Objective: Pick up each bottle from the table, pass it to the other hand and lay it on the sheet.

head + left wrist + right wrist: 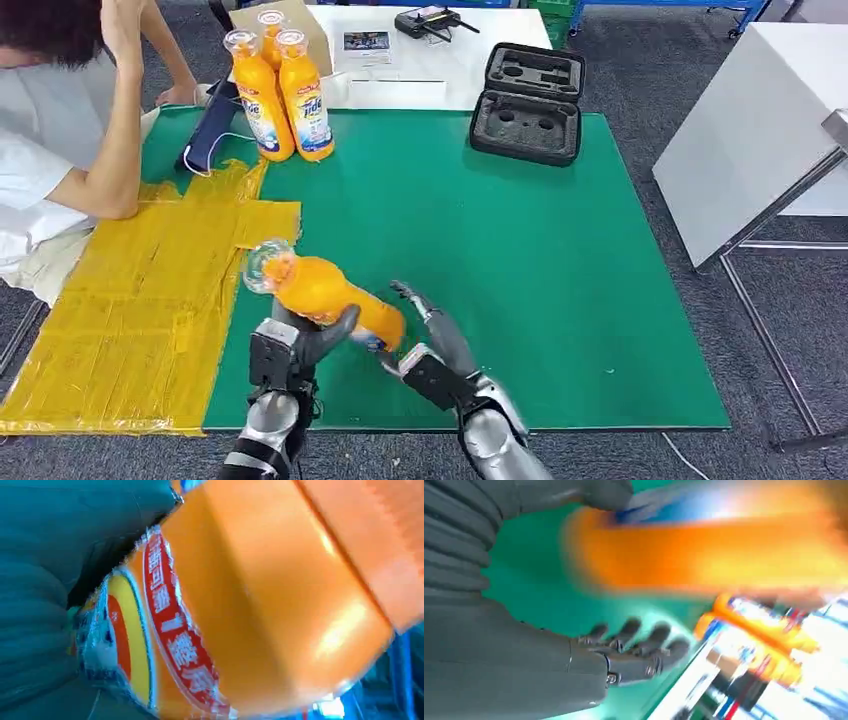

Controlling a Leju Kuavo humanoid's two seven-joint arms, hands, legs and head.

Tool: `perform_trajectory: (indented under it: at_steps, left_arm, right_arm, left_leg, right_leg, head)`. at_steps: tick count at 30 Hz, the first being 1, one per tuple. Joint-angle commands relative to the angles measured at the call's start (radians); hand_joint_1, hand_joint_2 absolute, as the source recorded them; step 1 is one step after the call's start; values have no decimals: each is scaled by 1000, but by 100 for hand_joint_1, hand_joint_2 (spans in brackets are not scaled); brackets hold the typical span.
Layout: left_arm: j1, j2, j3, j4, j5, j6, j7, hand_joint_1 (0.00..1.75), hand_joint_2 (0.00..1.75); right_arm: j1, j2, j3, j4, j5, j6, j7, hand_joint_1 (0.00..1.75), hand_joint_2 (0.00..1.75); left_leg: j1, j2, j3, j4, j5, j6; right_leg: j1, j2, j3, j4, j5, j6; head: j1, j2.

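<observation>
Left hand [300,340] grips the orange bottle [325,293]; right hand [432,340] fingers [644,640] spread beside it

Bright, even head view; both wrist views motion-blurred

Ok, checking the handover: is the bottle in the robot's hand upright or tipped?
Tipped. The bottle lies nearly on its side in the left hand, cap toward the yellow sheet, base by the right hand.

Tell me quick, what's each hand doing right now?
Left hand: holding the orange bottle, tilted above the green mat.
Right hand: open, fingers spread beside the bottle's base, gripping nothing.
</observation>
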Motion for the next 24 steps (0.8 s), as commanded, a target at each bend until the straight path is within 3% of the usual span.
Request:
perform_trajectory:
  at_steps: [1,4,6,7,8,10,11,12,14,15,16,19,21,24]
  left_arm:
    - [-51,61,46,17,-544,432,45,175,175]
    - [-79,-8,246,10,-907,432,48,175,175]
    - [-93,-19,299,-17,-1103,432,62,175,175]
    - [-90,85,167,-82,-1248,432,269,175,175]
    - [-141,226,-76,-27,-1248,432,543,175,175]
    - [-152,230,-88,-11,-1248,432,557,175,175]
    - [-208,266,-143,95,-1248,432,628,175,175]
    - [-305,357,-325,244,-1248,432,806,175,175]
    - [-446,362,-509,539,-1248,432,949,175,175]
    - [-524,344,-582,719,-1248,432,994,175,175]
    - [-578,334,-663,853,-1248,306,1011,175,175]
    - [-607,386,-658,923,-1248,206,1008,175,175]
    - [-611,402,-646,930,-1243,187,1012,175,175]
    - [-609,409,-620,934,-1227,113,999,175,175]
  right_arm:
    - [19,-49,-43,-182,-74,-13,-24,0,175]
    - [11,-61,-47,-205,-104,-9,-25,0,175]
    - [-7,-66,-44,-202,-118,-19,-28,0,175]
    - [-19,-71,-39,-198,-142,-16,-33,0,175]
    - [-30,-77,-32,-197,-151,-19,-32,0,175]
    - [-31,-77,-33,-198,-153,-20,-32,0,175]
    - [-29,-78,-36,-211,-168,-12,-43,0,175]
    - [-28,-80,-35,-224,-175,-14,-41,0,175]
    - [-25,-78,-45,-246,-234,9,-53,0,175]
    - [-26,-79,-50,-263,-248,18,-52,0,175]
    - [-34,-72,-57,-268,-266,29,-53,0,175]
    - [-57,-69,-57,-240,-284,41,-47,0,175]
    - [-52,-64,-61,-229,-298,44,-50,0,175]
    - [-50,-66,-65,-207,-308,46,-54,0,175]
  left_leg:
    - [0,2,2,0,-1,-2]
    - [0,0,2,0,-1,-2]
    - [1,2,4,1,-2,-3]
    - [1,2,6,1,-3,-3]
    - [1,2,1,1,-1,-2]
    - [1,2,3,0,-1,-3]
    - [1,0,2,0,0,-2]
    - [0,-1,2,0,0,-2]
    - [1,-3,3,-1,2,-4]
    - [1,-7,4,-2,2,-5]
    - [1,-15,3,-2,4,-3]
    - [1,-6,6,-1,4,-4]
    - [1,6,6,-1,1,-4]
    - [2,14,6,0,0,-6]
  right_leg:
    - [0,2,2,0,-1,-1]
    - [0,1,2,0,-1,-1]
    - [1,3,4,0,-2,-2]
    - [1,2,6,1,-3,-3]
    - [1,3,0,0,0,-1]
    - [1,2,2,1,-1,-3]
    - [0,0,2,0,-1,-2]
    - [0,-1,2,0,-1,-2]
    - [1,-4,2,1,-1,-3]
    - [1,-8,4,1,-2,-4]
    - [0,-15,5,0,-2,-2]
    - [0,-5,-5,0,-1,-3]
    - [1,7,4,0,1,-2]
    - [1,15,1,3,2,-6]
  head:
    - [-1,0]
    - [0,0]
    - [0,0]
    - [0,0]
    - [0,0]
    - [0,0]
    - [0,0]
    - [0,0]
    - [-1,0]
    - [-1,0]
    - [0,0]
    - [0,0]
    - [0,0]
    - [0,0]
